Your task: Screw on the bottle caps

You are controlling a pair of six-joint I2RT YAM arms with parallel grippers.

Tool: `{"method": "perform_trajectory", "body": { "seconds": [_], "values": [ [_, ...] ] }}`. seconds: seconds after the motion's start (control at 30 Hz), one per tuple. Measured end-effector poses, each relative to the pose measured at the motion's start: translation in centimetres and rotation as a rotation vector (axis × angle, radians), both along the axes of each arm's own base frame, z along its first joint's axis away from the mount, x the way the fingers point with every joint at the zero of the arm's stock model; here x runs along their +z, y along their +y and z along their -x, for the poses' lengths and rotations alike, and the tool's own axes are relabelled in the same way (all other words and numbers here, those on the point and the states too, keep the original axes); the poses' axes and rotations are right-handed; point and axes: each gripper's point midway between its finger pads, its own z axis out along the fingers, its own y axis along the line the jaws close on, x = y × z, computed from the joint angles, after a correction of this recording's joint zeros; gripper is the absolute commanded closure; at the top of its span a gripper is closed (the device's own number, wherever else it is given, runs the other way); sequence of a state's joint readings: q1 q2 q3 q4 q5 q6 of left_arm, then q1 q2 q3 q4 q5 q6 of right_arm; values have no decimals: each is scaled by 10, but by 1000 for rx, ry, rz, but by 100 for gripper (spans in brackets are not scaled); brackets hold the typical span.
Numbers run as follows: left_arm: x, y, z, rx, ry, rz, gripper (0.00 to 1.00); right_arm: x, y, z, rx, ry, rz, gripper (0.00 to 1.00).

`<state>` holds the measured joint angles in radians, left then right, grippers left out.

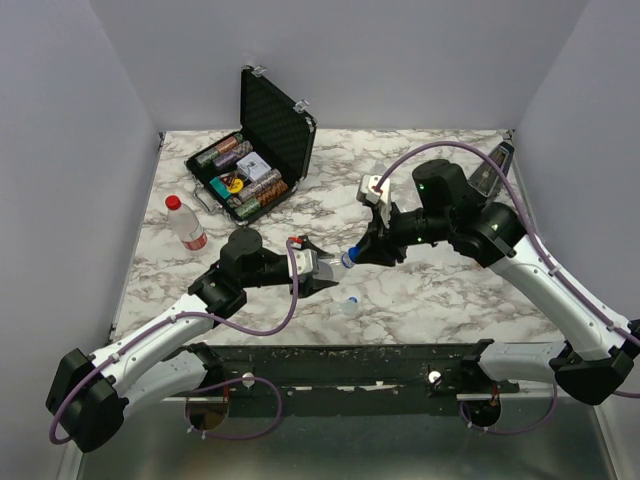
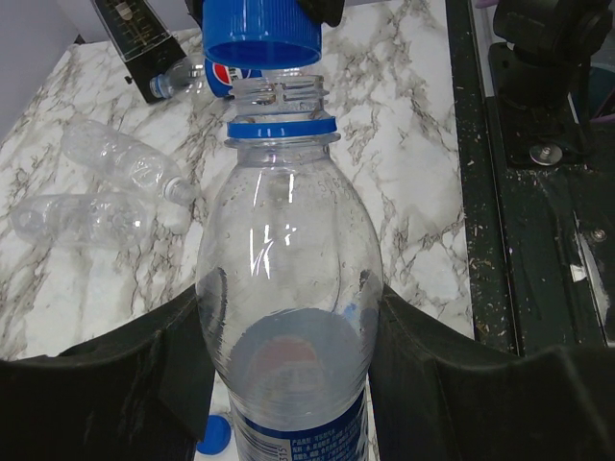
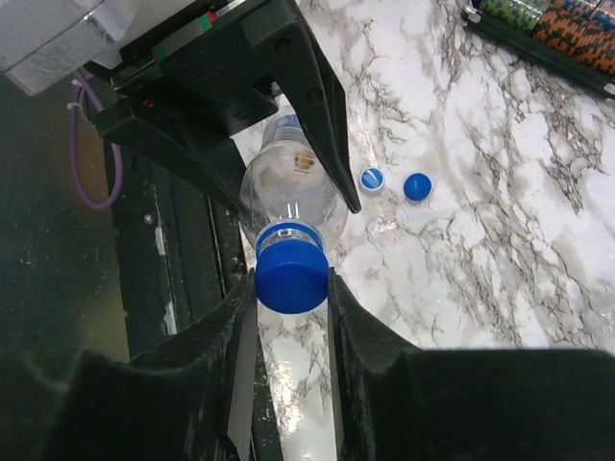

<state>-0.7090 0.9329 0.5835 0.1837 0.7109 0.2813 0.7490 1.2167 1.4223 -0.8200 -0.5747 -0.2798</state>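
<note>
My left gripper (image 2: 288, 322) is shut on the body of a clear bottle (image 2: 283, 240) with a blue label, neck pointing away from the wrist. Its threaded neck (image 2: 279, 94) is bare above a blue ring. My right gripper (image 3: 288, 284) is shut on a blue cap (image 3: 291, 276), seen in the left wrist view as the cap (image 2: 261, 34) sitting just over the neck's top, a little to the left. In the top view the two grippers meet over the table's middle (image 1: 345, 260). A bottle with a red cap (image 1: 185, 222) stands at the left.
An open black case of poker chips (image 1: 250, 170) sits at the back left. Two empty clear bottles (image 2: 120, 158) lie on the marble, a Pepsi-labelled one (image 2: 223, 77) beyond them. Loose caps lie below the grippers: a whitish one (image 3: 372, 179) and a blue one (image 3: 417, 186).
</note>
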Motion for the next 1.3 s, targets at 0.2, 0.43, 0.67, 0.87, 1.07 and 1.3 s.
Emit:
{"method": "perform_trajectory", "body": {
  "seconds": [0.2, 0.43, 0.67, 0.87, 1.07, 1.3],
  "values": [
    [0, 0, 1, -4, -2, 0, 100, -6, -1, 2, 9, 13, 22, 72],
    [0, 0, 1, -6, -3, 1, 100, -10, -2, 4, 11, 28, 36, 72],
    [1, -1, 3, -19, -2, 3, 100, -11, 0, 5, 17, 32, 39, 72],
    [1, -2, 5, -27, 0, 3, 100, -12, 0, 6, 21, 35, 38, 72],
    [0, -2, 6, -30, 1, 2, 100, -13, 2, 7, 30, 42, 41, 72],
    [-1, -2, 6, -36, 4, 1, 100, -13, 2, 7, 43, 37, 52, 72]
  ]
}}
